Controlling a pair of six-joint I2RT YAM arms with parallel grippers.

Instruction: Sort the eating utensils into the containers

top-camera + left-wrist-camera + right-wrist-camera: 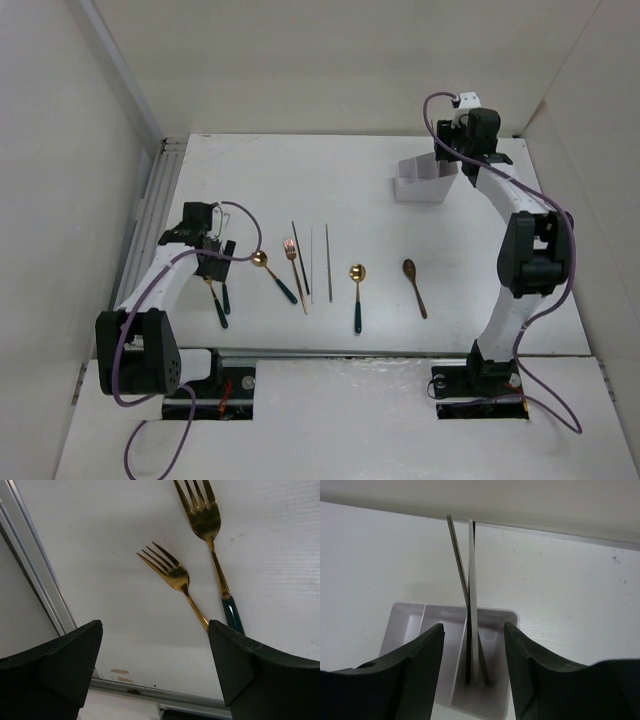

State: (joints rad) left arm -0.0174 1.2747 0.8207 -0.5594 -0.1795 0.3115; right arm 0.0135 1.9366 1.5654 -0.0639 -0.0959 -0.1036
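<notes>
Two gold forks lie on the white table (350, 200) at near left, under the left gripper (214, 266).
- First fork (175, 572): tines up in the wrist view, its neck running down to the inner edge of one finger; whether they touch cannot be told.
- Second fork (206, 522): just beside the first, with a dark teal handle.
- Left fingers (75, 650): spread wide and released, with both fork heads beyond their tips. Nothing is grasped.

Seven more utensils lie in a loose row to the right, well apart from either gripper.
- Gold spoon with teal handle (272, 272), angled.
- Copper fork (296, 272), its handle crossing near a dark chopstick (300, 260).
- Pale chopstick (311, 257) and grey chopstick (328, 262), side by side.
- Second gold spoon with teal handle (357, 290).
- Brown spoon (415, 285), rightmost.

One white divided box (422, 185) stands at far right, directly below the right gripper (474, 627).
- Three chopsticks stand nearly upright in one compartment, crossing each other: a dark one, a pale one and a grey one.
- Right fingers (420, 665): parted and released, one on either side of the standing chopsticks with a gap on both sides, touching none.
</notes>
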